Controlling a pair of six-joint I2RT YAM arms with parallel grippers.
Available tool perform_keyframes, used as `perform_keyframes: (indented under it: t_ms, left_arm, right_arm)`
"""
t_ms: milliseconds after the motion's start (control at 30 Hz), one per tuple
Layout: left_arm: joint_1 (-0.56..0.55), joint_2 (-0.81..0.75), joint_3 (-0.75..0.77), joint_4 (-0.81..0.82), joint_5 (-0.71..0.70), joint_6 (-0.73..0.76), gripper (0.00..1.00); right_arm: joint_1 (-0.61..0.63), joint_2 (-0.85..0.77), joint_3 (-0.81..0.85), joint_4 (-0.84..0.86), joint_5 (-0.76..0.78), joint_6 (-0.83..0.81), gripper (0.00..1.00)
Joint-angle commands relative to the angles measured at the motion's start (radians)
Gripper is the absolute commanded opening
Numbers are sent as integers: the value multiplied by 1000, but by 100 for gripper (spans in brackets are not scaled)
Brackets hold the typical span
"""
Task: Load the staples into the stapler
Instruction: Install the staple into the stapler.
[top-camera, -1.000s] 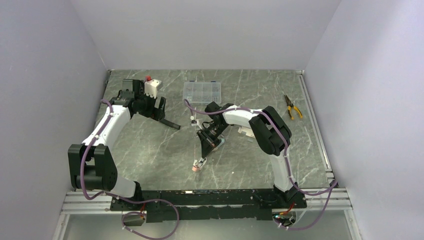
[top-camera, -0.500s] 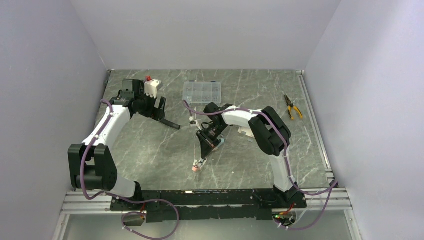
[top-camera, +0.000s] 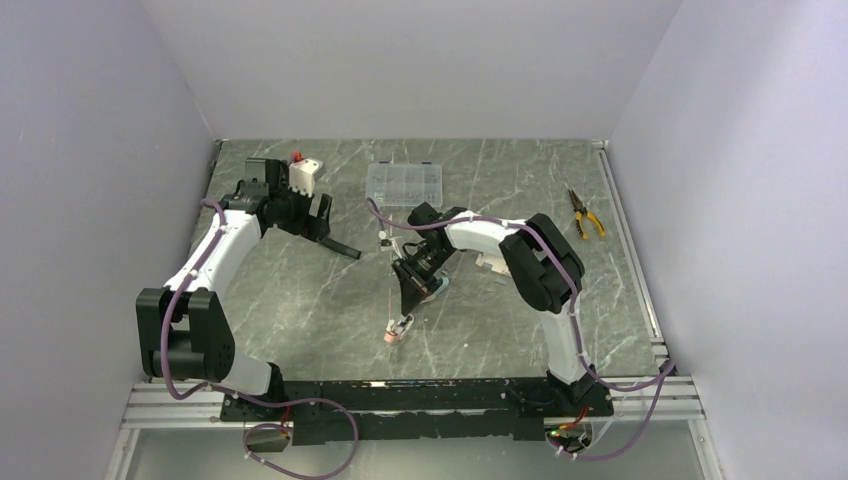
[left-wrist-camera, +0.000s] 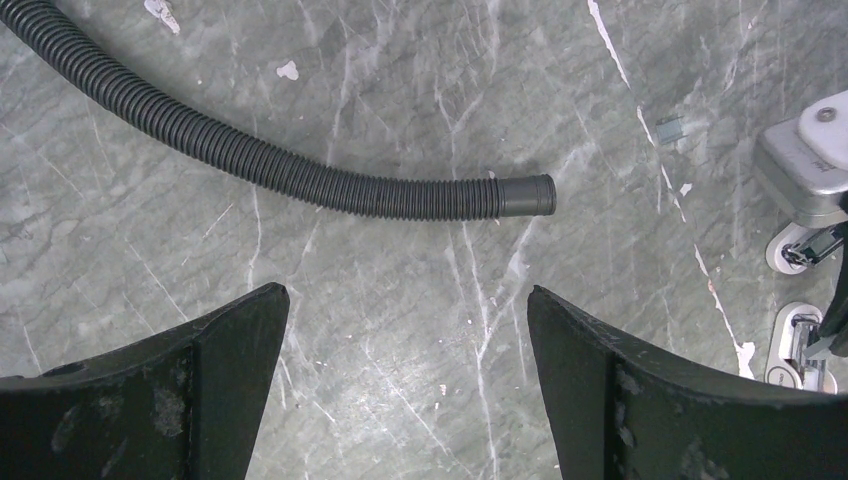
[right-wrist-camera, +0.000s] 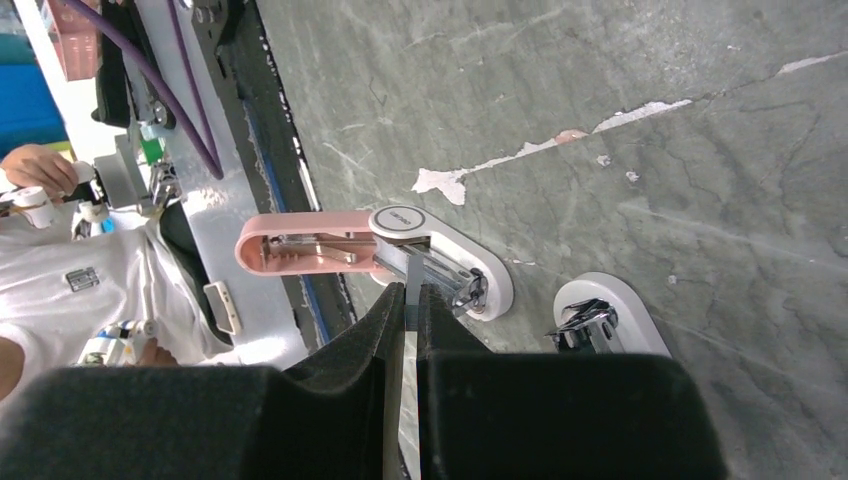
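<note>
Tabletop scene with two arms, shown from above and from each wrist. Reference object: the pink stapler (top-camera: 397, 329), which lies on the grey marbled table (top-camera: 300, 310) in front of the gap between the two arm bases.

Right wrist view: the pink stapler (right-wrist-camera: 300, 248) lies open, its pink top swung back flat from the white base so that the metal channel is exposed. The right gripper (right-wrist-camera: 408, 296) hangs directly over that channel. Its two black fingers (right-wrist-camera: 330, 400) are pressed narrowly together on the staples (right-wrist-camera: 412, 282), a thin silvery strip standing upright between them. The strip's lower end overlaps the channel; whether it touches the metal cannot be told. A white stapler (right-wrist-camera: 605, 310) lies just beside the pink stapler, on its base side.

Overhead view: the right gripper (top-camera: 409, 300) points down just behind the pink stapler. The left gripper (top-camera: 318, 215) is well apart from it, to the left and farther back. A black ribbed hose (top-camera: 342, 249) lies between them, nearer the left gripper. A clear compartment box (top-camera: 405, 184) sits well behind the pink stapler, and yellow-handled pliers (top-camera: 584, 215) lie far to its right.

Left wrist view: the left gripper (left-wrist-camera: 405, 292) stands wide apart over bare table, holding nothing, the hose (left-wrist-camera: 350, 186) lying beyond its tips.
</note>
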Motion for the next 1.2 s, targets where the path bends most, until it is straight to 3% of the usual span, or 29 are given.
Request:
perform_keyframes:
  t_ms: [0,1167]
  left_arm:
    - [2,-4,36,2,-7,-10,95]
    - [2,3,38,1,-8,-11,95]
  right_arm:
    - [-6,-86,-1,38,-32,8,0]
    - [5,-31,-23,36,10,25,0]
